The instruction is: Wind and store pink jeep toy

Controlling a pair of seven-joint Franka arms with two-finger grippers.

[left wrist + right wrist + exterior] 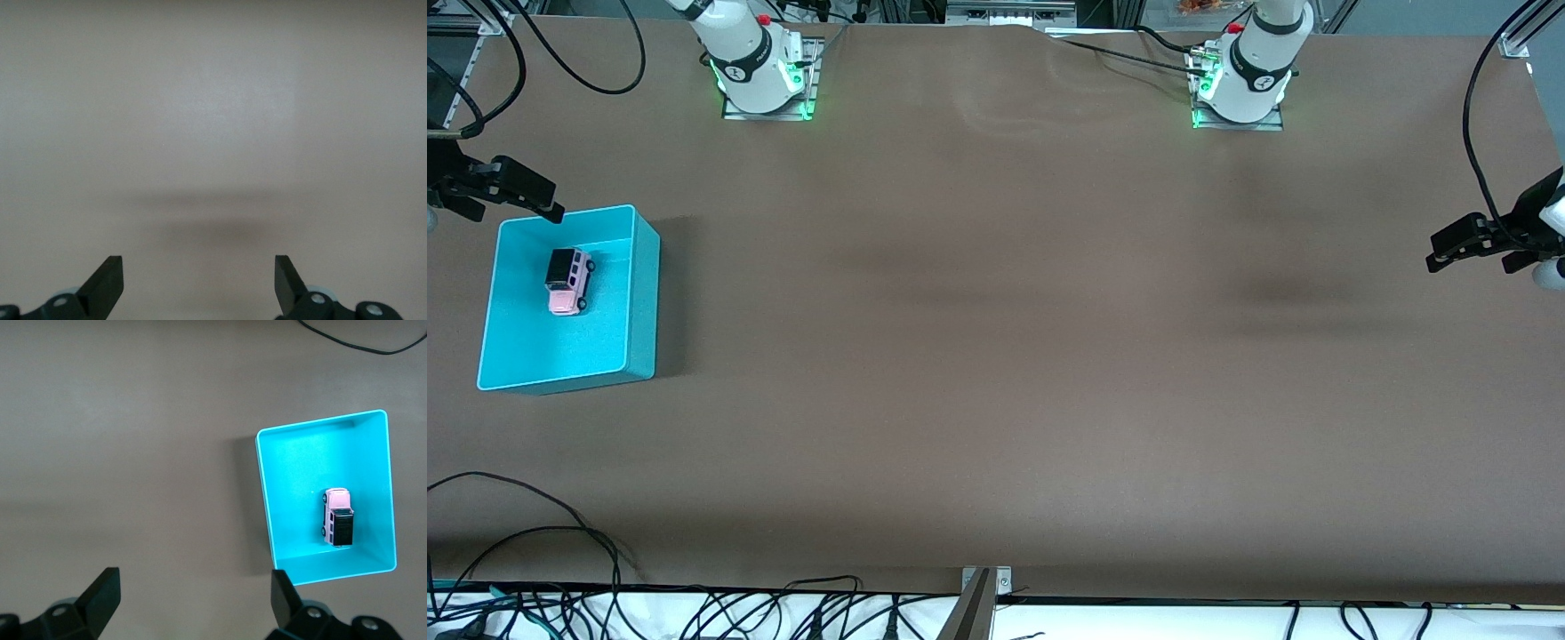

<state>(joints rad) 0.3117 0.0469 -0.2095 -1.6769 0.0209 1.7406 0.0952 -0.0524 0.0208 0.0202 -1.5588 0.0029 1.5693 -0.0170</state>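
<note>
You had the pink jeep toy already lying inside the turquoise bin, resting on its wheels on the bin's floor, in the half of the bin farther from the front camera. Its black roof pointed toward the robots' bases and its pale-pink hood toward the front camera. The bin sat on the brown surface at the right arm's end.

Your right end effector hung in the air high above the surface near the bin, its fingers spread apart with nothing between them. From the right wrist view you could see the bin and the jeep well below, with both fingers wide apart.

Your left end effector waited over bare surface at the left arm's end, well apart from the bin. Its fingers also stood apart and empty, with only plain surface beneath them.
</note>
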